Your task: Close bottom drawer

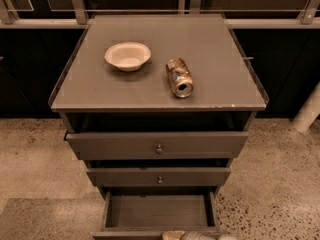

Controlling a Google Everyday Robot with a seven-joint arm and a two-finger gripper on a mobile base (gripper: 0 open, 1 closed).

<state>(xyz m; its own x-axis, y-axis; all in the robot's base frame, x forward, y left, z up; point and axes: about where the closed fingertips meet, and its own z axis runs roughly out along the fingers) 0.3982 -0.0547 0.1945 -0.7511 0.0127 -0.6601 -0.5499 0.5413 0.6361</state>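
Observation:
The bottom drawer (157,211) of the grey-brown cabinet is pulled well out, and its empty inside shows from above. Its front panel runs along the bottom edge of the camera view, and its knob is hidden. My gripper (197,235) shows only as a pale tip at the bottom edge. It is right at the drawer's front panel, a little right of centre.
A white bowl (127,55) and a can lying on its side (179,77) rest on the cabinet top (215,49). The top drawer (157,145) and middle drawer (157,176) stick out slightly. A white post (307,111) stands at the right on the speckled floor.

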